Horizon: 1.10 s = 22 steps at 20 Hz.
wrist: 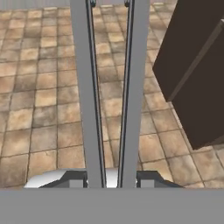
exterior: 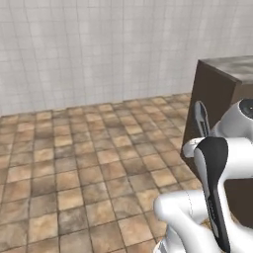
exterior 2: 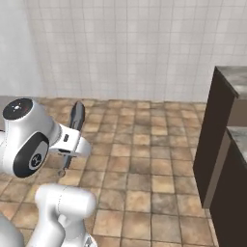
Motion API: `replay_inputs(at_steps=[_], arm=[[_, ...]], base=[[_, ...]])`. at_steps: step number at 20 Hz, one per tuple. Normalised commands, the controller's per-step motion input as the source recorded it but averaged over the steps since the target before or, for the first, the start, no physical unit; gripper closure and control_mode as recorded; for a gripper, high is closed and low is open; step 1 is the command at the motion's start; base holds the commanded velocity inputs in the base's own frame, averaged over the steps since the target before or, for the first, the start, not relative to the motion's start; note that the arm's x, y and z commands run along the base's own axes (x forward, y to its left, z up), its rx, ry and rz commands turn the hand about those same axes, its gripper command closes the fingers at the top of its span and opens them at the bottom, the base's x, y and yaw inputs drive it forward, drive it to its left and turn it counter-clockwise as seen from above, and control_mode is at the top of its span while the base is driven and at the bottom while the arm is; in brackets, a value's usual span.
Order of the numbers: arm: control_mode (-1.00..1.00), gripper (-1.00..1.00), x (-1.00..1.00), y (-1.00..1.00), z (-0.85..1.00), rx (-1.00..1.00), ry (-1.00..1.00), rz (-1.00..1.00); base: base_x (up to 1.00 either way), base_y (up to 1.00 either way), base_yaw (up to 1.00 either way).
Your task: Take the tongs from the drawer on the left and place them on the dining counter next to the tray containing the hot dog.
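Slim grey metal tongs (wrist: 83,87) run up the middle of the hand view as two long narrow arms. My gripper (wrist: 111,179) is shut on them near their lower end. The tongs (exterior: 201,118) stand nearly upright above my white wrist in the left base view. From the right base view the tongs (exterior 2: 76,118) lean slightly over the tiled floor. The dining counter (exterior: 232,66), with its grey marbled slab on a dark brown base, stands to the right. The dining counter (exterior 2: 231,79) is an arm's length off. The drawer, tray and hot dog are out of view.
A brown stone-tiled floor (exterior: 89,158) spreads open ahead and to the left. A white tiled wall (exterior 2: 135,48) closes the far side. The counter's dark brown corner (wrist: 192,74) juts in at the right of the hand view.
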Motion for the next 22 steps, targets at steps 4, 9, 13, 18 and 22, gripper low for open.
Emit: replay_inputs(at_steps=[4,9,13,18,22], arm=[[1.0,1.0,0.0,0.0,0.0,0.0,0.0,0.0],[1.0,1.0,0.0,0.0,0.0,0.0,0.0,0.0],[1.0,1.0,0.0,0.0,0.0,0.0,0.0,0.0],[1.0,1.0,0.0,0.0,0.0,0.0,0.0,0.0],[1.0,1.0,0.0,0.0,0.0,0.0,0.0,0.0]], base=[[1.0,0.23,-0.27],[1.0,0.2,-0.26],[1.0,0.26,-0.26],[1.0,0.29,-0.27],[1.0,0.3,-0.32]])
